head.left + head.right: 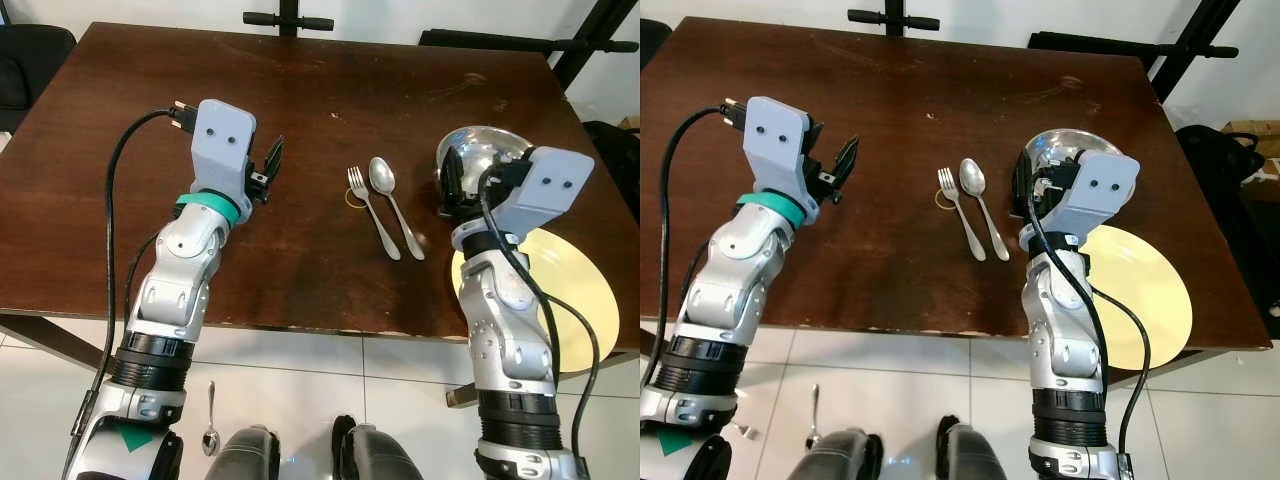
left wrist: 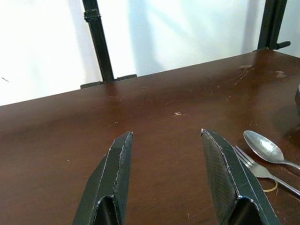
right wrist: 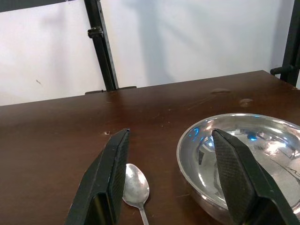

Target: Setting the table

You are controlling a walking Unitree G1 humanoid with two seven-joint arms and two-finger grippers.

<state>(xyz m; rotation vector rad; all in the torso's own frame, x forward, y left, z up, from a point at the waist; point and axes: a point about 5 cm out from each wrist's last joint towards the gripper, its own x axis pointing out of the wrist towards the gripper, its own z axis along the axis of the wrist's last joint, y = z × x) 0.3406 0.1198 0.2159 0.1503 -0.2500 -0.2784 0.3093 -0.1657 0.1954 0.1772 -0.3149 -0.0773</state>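
On the dark wooden table [image 1: 300, 90] a fork [image 1: 372, 212] and a spoon [image 1: 390, 200] lie side by side near the middle, a small rubber band [image 1: 353, 200] by the fork's tines. A shiny steel bowl [image 1: 485, 150] stands to their right. Nearer the front right corner a yellow plate [image 1: 575, 290] lies partly under my right arm. My left gripper [image 2: 166, 133] hovers open over bare wood, left of the cutlery. My right gripper [image 3: 168, 131] is open and low, one finger by the spoon [image 3: 136, 185], the other over the bowl's rim [image 3: 206, 154].
Another spoon [image 1: 211, 425] lies on the tiled floor by my feet. Black stands [image 1: 288, 20] and a black chair [image 1: 30, 55] border the table's far side. The table's front edge runs just under both forearms. A dark bag [image 1: 615, 150] sits off the right side.
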